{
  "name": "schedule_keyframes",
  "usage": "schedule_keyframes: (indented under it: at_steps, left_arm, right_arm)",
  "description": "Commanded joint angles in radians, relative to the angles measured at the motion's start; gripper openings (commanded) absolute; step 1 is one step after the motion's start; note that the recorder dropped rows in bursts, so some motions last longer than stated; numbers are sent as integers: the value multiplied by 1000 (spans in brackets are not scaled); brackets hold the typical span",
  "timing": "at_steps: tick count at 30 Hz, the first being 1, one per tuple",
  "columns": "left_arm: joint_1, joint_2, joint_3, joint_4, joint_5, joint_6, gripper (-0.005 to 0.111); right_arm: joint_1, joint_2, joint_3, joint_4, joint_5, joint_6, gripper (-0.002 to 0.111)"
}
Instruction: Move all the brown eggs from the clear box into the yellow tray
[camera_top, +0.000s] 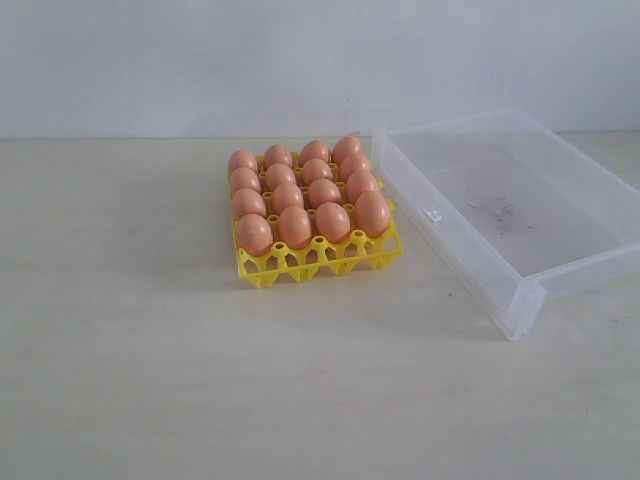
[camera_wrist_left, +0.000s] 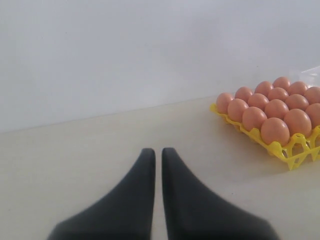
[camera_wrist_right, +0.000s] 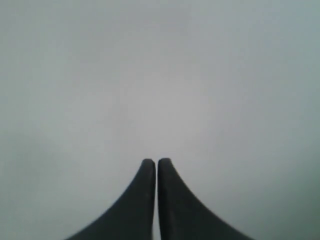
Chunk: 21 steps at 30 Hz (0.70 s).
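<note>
Clear plastic box (camera_top: 455, 240) sits open side up on the right, just beside the yellow tray (camera_top: 318, 258) at centre. Brown eggs (camera_top: 295, 226) fill the tray's cups in four rows, each standing upright, long axis vertical. The left gripper (camera_wrist_left: 158, 152) and right gripper (camera_wrist_right: 156, 162) are both clenched on nothing.

Light: bright, soft, even. Shadows: faint, beside tray (camera_top: 262, 272) and box (camera_top: 520, 310). Focus: exterior slightly soft; left gripper (camera_wrist_left: 156, 150) blurred near lens.
</note>
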Motion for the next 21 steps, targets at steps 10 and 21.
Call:
schedule_keyframes:
  at_steps: [10, 21]
  left_arm:
    - [-6, -1, 4, -2, -3, -5, 4]
    - [-6, -1, 4, -2, -3, -5, 4]
  right_arm:
    - [-6, -331, 301, 137, 78, -138, 0]
    - [-6, -331, 301, 154, 152, -94, 0]
